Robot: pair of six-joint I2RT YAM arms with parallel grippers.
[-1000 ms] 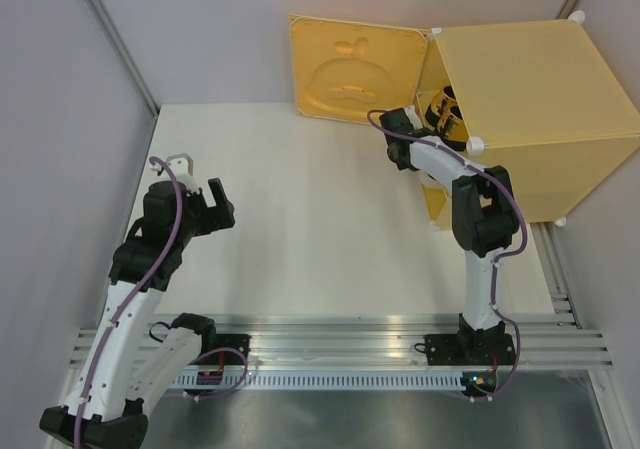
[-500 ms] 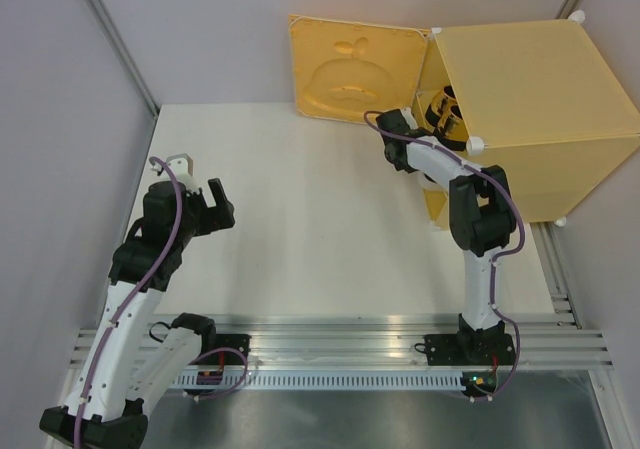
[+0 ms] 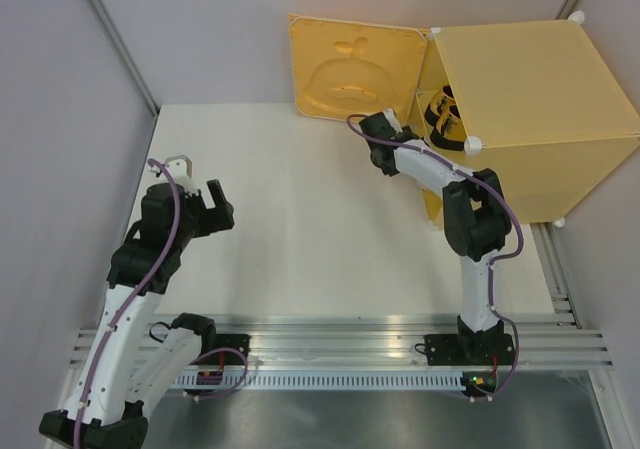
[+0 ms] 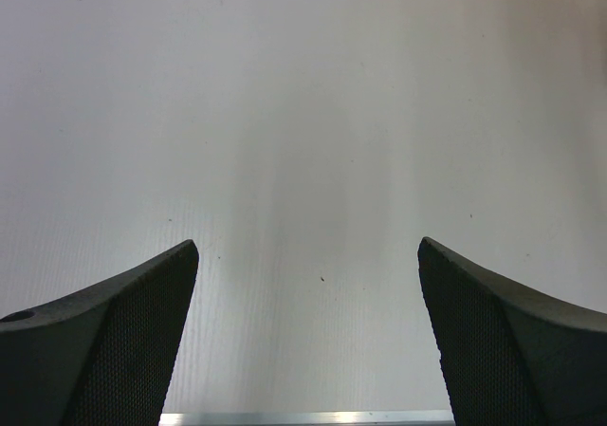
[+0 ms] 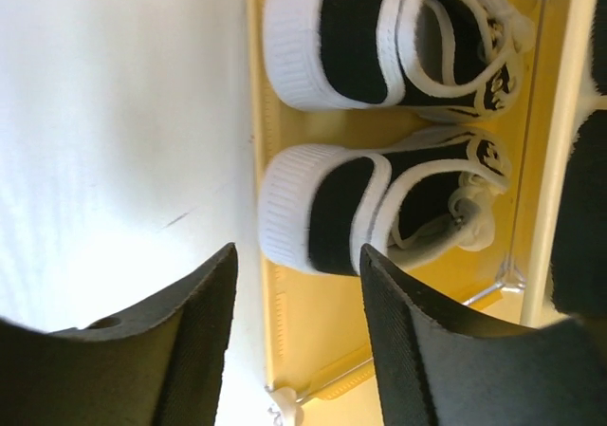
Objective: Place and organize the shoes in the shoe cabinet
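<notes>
Two robot arms stand at the near edge of a white table (image 3: pixel 300 229), seen from above. The shoe cabinet (image 3: pixel 540 89), a big yellow-orange cube, sits at about 2 o'clock on the table, with its hinged door (image 3: pixel 350 69) swung wide toward 12 o'clock.

The right gripper (image 3: pixel 400 129) is at the cabinet's mouth, partly spread and gripping nothing. Its wrist camera shows its two black fingers (image 5: pixel 161 350) apart. Beyond them, two white shoes with black insides lie side by side on the cabinet's yellow floor, heels at the front lip: the upper white shoe (image 5: pixel 351 37) and the lower white shoe (image 5: pixel 337 217). The lower one's heel shows just past the fingertips; whether a fingertip touches it cannot be told.

A gold shoe (image 3: pixel 440 109) shows inside the cabinet from above.

The left gripper (image 4: pixel 308 250), at about 9 o'clock, is spread wide, facing a plain white surface and holding nothing.
</notes>
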